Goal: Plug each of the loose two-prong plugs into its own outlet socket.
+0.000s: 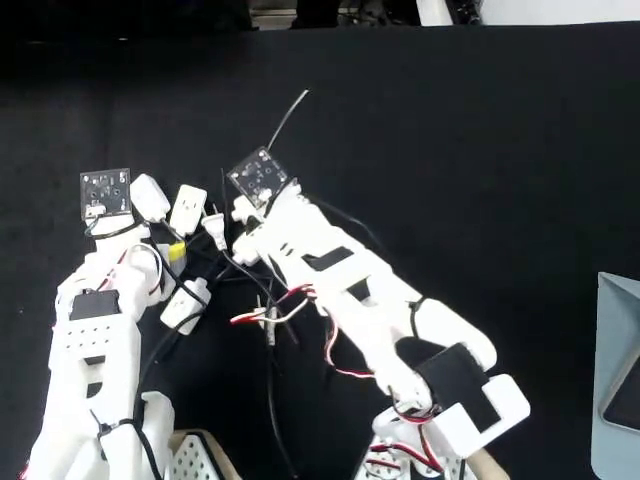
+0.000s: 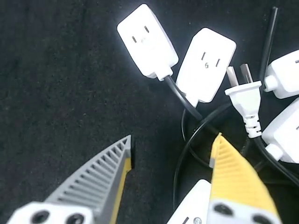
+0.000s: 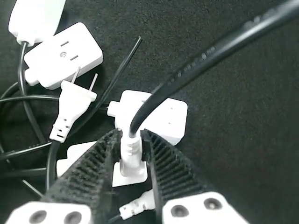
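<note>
Left wrist view: two white two-slot sockets [image 2: 147, 41], one loose plug [image 2: 244, 100], white, two-pronged; left gripper [image 2: 173, 140] spread. Right gripper [image 3: 131, 135] pinches a second plug [image 3: 131, 170], black-corded.

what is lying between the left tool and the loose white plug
Black cords looping over the dark cloth lie between the open left tool and the loose white plug. This shows in the left wrist view.
</note>
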